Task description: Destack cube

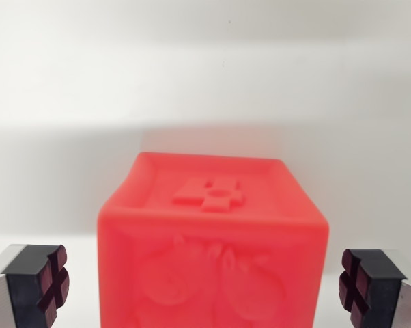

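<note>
The red cube [212, 239], a raised "4" on top, sits between the spread-wide gripper [209, 287] fingertips at 8 and 4 o'clock, touching neither; white surface [205, 89] all round.

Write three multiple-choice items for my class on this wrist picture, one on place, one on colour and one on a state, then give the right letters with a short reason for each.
1. Where does the cube sit relative to the tool's two fingertips?
A. Between them, with a gap on each side
B. Wholly off to the wrist view's left of both
C. Above and behind both, far away

2. What colour is the cube?
A. Blue
B. Red-orange
C. Green

3. How does the tool stand?
A. Shut on the cube
B. Open, touching nothing
C. Shut on empty air

Answers:
1. A: one fingertip shows at the lower left, the other at the lower right, with the cube centred between them.
2. B: every visible face is red-orange, with a raised 4 on top.
3. B: white background shows between each pad and the cube's sides.
</note>
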